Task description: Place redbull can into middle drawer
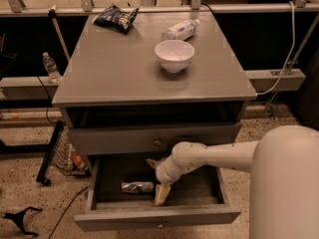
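At the left rear of the grey worktop (pixel 114 68) lies a dark snack bag (pixel 117 18). Below it, in the pulled-out middle drawer (pixel 149 217), the redbull can (pixel 137 186) rests on its side left of centre, slim and silvery with darker patches, its length running left to right. Just right of the can my tool (pixel 156 179) hangs inside the drawer, fingers spread apart and gripping nothing, while further right the worktop carries a white bowl (pixel 174 55) and a clear bottle (pixel 180 30) lying behind it.
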`<state>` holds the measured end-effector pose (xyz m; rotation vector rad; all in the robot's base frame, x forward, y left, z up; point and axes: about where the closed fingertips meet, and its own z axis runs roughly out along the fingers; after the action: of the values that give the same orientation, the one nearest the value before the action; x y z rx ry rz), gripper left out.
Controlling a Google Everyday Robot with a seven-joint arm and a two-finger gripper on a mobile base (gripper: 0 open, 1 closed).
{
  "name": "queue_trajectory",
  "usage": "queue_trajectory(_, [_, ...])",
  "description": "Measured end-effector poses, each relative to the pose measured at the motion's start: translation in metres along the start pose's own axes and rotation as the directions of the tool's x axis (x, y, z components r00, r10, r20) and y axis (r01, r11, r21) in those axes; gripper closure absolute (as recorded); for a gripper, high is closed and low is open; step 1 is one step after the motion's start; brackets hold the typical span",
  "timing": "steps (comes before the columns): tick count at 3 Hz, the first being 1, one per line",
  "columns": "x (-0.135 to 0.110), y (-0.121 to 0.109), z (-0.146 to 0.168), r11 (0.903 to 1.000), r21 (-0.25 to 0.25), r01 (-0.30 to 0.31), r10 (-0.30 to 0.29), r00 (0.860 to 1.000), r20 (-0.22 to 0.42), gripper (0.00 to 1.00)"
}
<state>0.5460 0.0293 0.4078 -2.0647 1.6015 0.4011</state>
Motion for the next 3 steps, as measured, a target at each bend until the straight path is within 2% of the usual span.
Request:
queue_trajectory(2, [0.009,-0.002,-0.039,0.9981,0.061,-0.01,0.014,0.998,-0.059,0.0])
queue_trajectory(3, [0.021,0.0,-0.06,0.9964,0.076,-0.036,0.043,0.996,-0.083,0.0])
